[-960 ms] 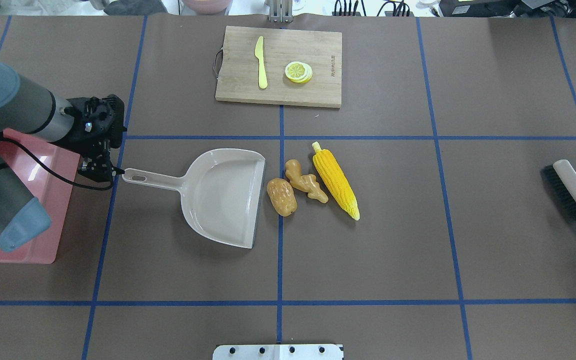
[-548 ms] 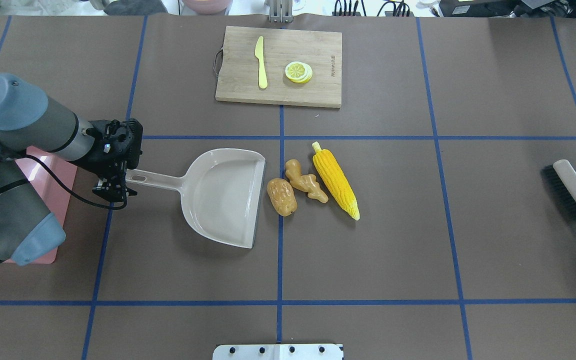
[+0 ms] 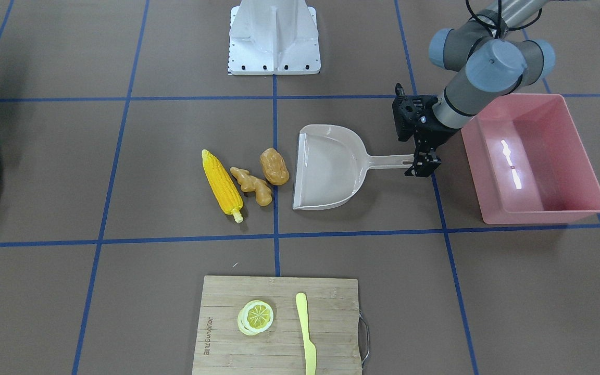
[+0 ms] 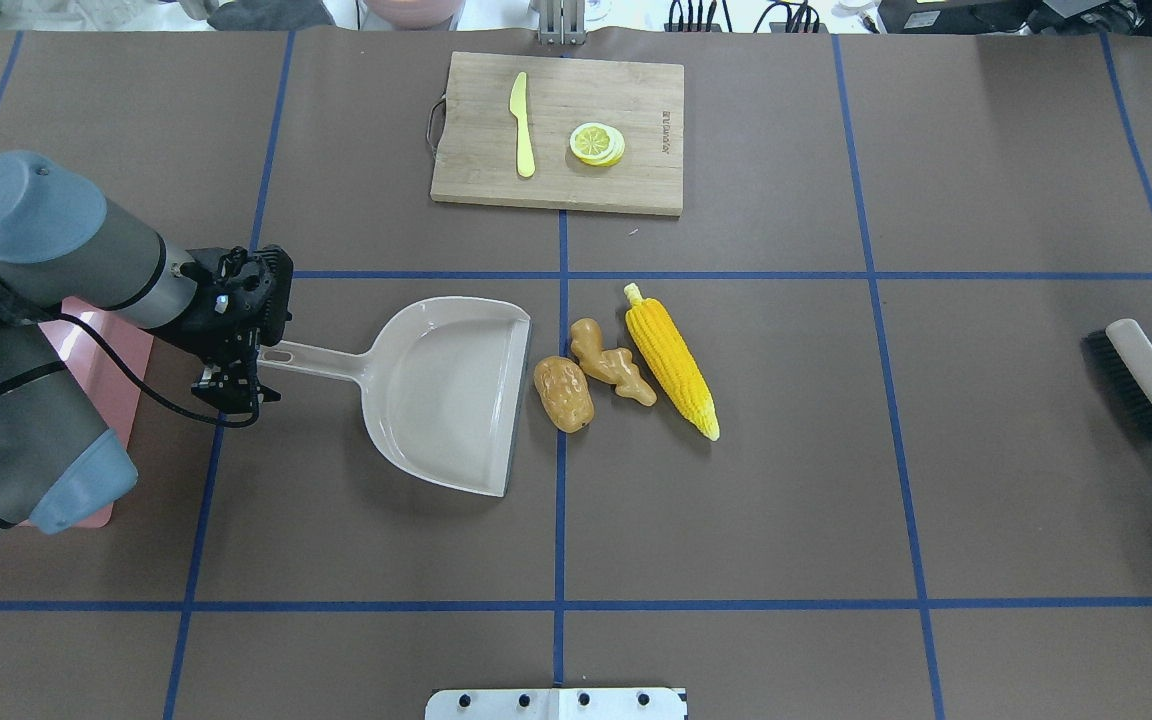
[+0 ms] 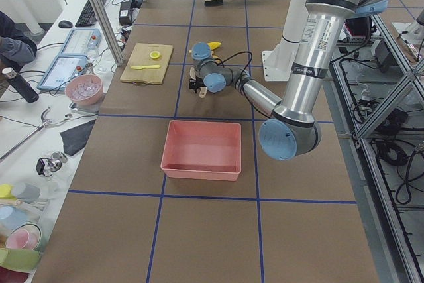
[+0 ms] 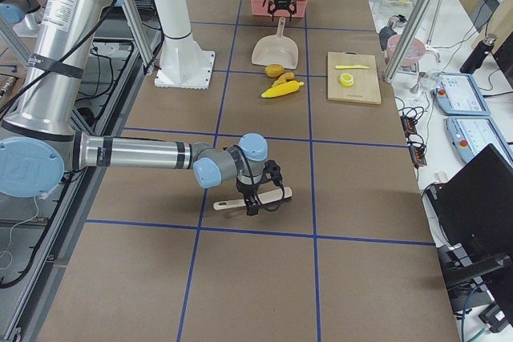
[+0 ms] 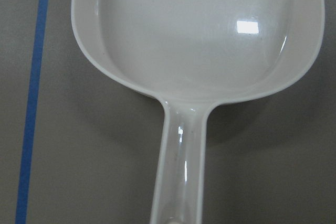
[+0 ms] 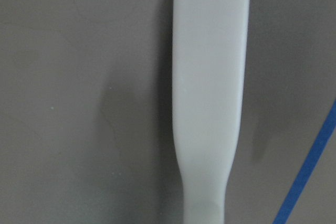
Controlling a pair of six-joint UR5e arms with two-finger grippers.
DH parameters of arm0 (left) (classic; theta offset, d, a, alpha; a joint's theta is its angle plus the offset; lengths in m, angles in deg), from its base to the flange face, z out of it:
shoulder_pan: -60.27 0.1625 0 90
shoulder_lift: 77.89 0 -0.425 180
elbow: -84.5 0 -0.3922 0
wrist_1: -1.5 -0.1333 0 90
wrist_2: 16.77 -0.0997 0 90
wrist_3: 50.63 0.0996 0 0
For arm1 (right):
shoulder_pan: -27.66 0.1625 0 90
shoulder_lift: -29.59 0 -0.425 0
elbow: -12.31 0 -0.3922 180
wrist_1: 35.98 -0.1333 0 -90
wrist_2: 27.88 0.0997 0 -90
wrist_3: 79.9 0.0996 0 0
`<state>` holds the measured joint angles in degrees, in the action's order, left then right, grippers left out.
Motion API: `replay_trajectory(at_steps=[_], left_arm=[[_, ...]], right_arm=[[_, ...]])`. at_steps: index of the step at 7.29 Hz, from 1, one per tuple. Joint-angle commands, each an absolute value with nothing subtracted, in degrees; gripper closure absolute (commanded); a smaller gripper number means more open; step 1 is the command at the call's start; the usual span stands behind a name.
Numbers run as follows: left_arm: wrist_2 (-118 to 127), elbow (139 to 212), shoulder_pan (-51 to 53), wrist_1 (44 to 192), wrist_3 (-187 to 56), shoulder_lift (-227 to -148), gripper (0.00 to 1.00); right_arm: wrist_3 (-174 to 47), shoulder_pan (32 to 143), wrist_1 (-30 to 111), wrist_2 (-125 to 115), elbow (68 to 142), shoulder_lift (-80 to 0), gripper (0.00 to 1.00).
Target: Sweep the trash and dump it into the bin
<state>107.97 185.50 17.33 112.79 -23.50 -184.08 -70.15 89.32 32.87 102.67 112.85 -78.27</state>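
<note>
Left gripper [image 3: 419, 164] hovers above the handle end of the beige dustpan [image 4: 446, 395], jaws spread.
The pan lies flat, its open edge just beside 3 toy foods on the table: potato [image 4: 563, 394] nearest, then ginger root [image 4: 614, 362], then corn cob [image 4: 671, 360]. The pink bin [image 3: 545, 216] sits beyond the handle, well apart from them. The right gripper [image 6: 260, 195] is over the brush [image 4: 1141, 380]; it is open, not pinching it.

Overhead and front views, opposed, both steeply down on the dustpan [image 4: 446, 395]; two end views, far, lengthwise; wrist views, close above dustpan and brush [image 8: 210, 77] handles.
</note>
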Motion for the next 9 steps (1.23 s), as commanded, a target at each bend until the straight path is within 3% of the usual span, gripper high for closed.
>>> replay_trajectory(at_steps=[1, 2, 3, 4, 6, 7, 9], left_arm=[[110.2, 185.0, 17.4, 113.0, -23.5, -184.4, 0.03], [110.2, 184.6, 17.4, 113.4, -23.4, -184.4, 0.03], [110.4, 184.1, 17.4, 113.5, -23.4, -184.5, 0.03], [110.5, 183.8, 17.4, 113.5, -23.5, -184.8, 0.03], [112.2, 183.0, 17.4, 114.1, -23.5, -185.0, 0.05], [112.7, 182.0, 17.3, 116.4, -23.5, -185.0, 0.05], [113.1, 182.0, 17.4, 117.3, -23.5, -185.6, 0.07]], right_arm=[[-70.1, 87.9, 34.9, 103.9, 112.7, -78.5, 0.0], [-70.6, 87.9, 36.3, 103.3, 112.8, -78.5, 0.13], [-70.9, 87.6, 36.4, 102.5, 112.9, -78.5, 0.42], [-71.0, 87.7, 36.5, 102.3, 113.2, -78.7, 0.6], [-72.6, 87.7, 36.7, 99.9, 113.4, -79.1, 0.74], [-72.8, 87.7, 36.6, 99.7, 113.5, -79.2, 0.96], [-72.7, 88.3, 39.0, 100.3, 115.3, -78.8, 1.0]])
